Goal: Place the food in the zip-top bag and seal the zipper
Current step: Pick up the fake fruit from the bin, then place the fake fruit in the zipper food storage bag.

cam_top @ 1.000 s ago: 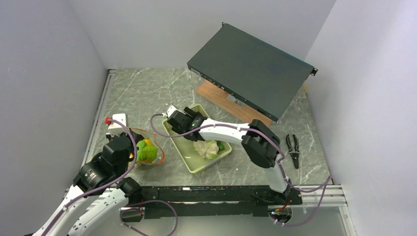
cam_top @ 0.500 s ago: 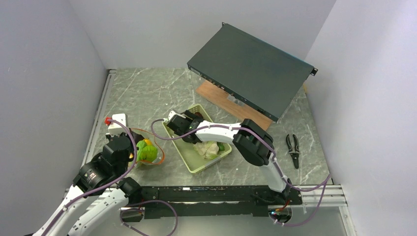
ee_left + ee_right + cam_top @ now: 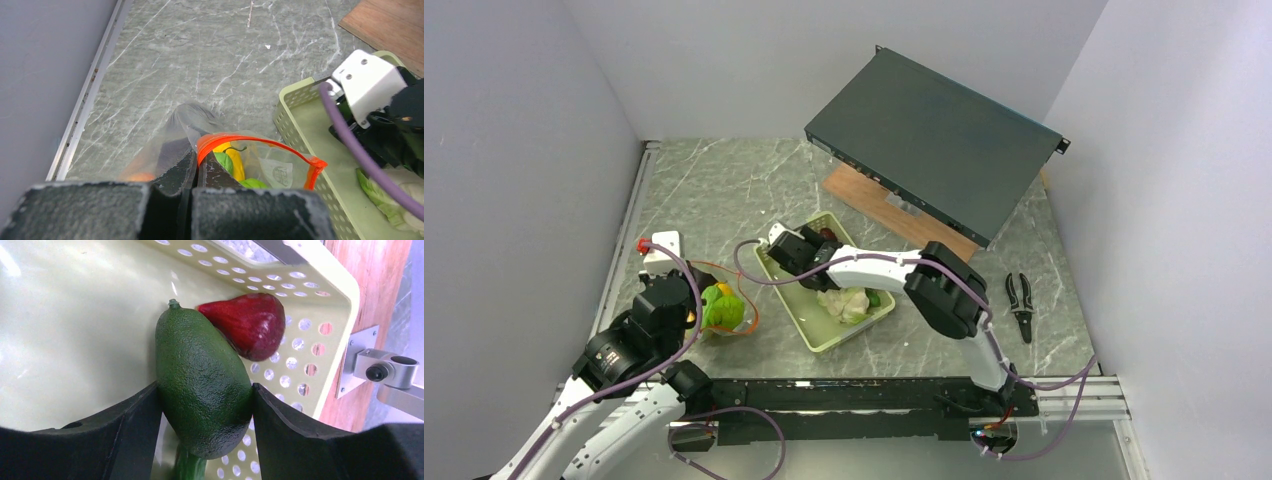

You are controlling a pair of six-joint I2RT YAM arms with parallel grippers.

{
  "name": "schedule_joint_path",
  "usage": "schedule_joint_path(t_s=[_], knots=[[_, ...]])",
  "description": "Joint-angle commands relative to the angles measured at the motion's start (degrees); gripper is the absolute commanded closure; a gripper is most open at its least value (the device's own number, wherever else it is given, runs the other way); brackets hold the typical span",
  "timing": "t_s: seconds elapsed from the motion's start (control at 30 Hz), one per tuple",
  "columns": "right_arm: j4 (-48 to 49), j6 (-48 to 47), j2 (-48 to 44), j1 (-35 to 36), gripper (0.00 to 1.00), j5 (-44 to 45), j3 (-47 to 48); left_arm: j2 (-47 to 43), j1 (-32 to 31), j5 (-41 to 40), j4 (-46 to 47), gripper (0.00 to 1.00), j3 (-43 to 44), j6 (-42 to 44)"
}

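The green fruit (image 3: 200, 355) at the basket's (image 3: 320, 295) eleven o'clock: your right gripper (image 3: 205, 390) now clamps it, jaws freshly narrowed, so lift next; your left gripper (image 3: 198, 162) pinches the bag (image 3: 272, 167) rim.

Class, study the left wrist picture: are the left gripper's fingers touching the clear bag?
Touching. The left wrist view shows the left gripper with its fingers closed on the clear bag at its orange strip, pinching it with no gap.
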Motion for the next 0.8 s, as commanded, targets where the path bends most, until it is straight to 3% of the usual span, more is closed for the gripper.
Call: schedule_joint_path(t_s=[0.0, 0.37, 0.6, 0.77], knots=[[3.5, 2.5, -9.1, -0.2, 0.71, -3.6, -2.4, -0.8, 0.1, -0.5, 1.5, 1.00, 0.3, -0.2], [4.5, 9.6, -23.0, -0.2, 0.96, -14.9, -7.6, 0.3, 0.1, -0.6, 1.2, 1.00, 0.4, -0.3], [7.3, 20.0, -30.6, -0.2, 0.97, -37.4, -11.1, 0.2, 0.1, -0.7, 1.4, 1.00, 0.3, -0.2], [17.1, 29.9, -32.7, 0.3, 0.97, -51.3, -14.6, 0.4, 0.1, -1.0, 1.2, 1.00, 0.4, -0.3]])
